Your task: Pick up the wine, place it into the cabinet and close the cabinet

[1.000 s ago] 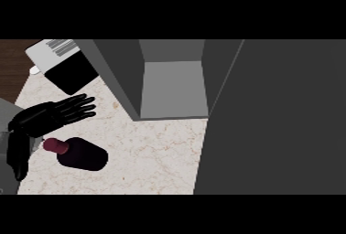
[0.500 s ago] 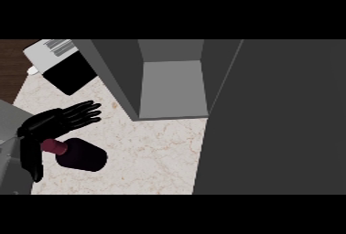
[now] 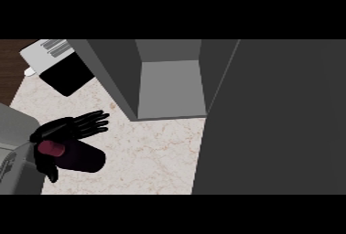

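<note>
— While my feed shows only one black hand [image 3: 67,130] at the left edge, where's the dark maroon wine bottle [image 3: 76,156]?

— Standing on the pale marbled counter [image 3: 148,155], against my palm. Fingers extended, thumb below it, grasping nothing. Open grey cabinet [image 3: 169,87] beyond; its interior is partly hidden.

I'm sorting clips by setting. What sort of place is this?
Most likely a kitchen: a pale marbled counter, an open grey cabinet standing on it, and a dark wine bottle beside the left hand.
</note>
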